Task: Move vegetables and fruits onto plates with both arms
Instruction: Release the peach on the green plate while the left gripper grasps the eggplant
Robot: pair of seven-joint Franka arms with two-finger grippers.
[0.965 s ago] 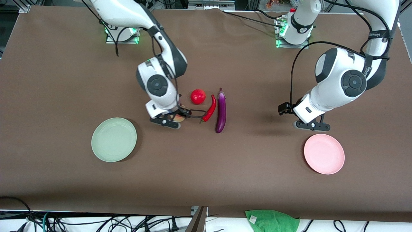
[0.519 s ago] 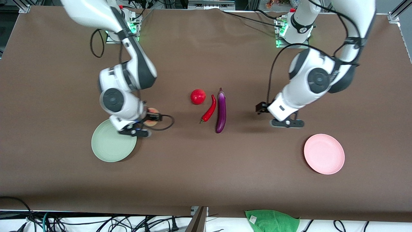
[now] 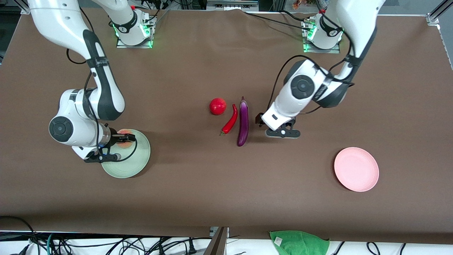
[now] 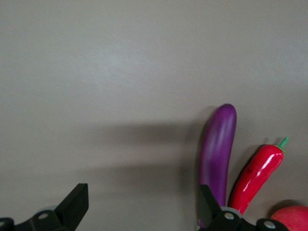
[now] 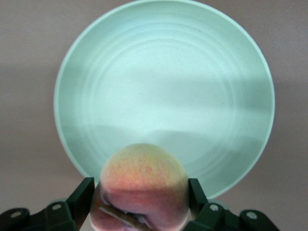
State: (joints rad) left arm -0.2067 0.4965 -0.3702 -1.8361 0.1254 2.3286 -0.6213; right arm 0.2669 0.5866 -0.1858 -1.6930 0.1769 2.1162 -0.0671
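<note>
since a second ago both arms have swung toward the right arm's end of the table (image 3: 198, 184). right hand (image 3: 118, 141) now hangs over the mint green plate (image 3: 136, 164), clamped on the peach (image 5: 139, 185). left hand (image 4: 139, 214) hovers just beside the eggplant (image 3: 242, 122), fingers spread, holding nothing. chili pepper (image 3: 230, 120) lies between eggplant and red fruit (image 3: 217, 106). pink plate (image 3: 356, 169) sits bare near the left arm's end.
</note>
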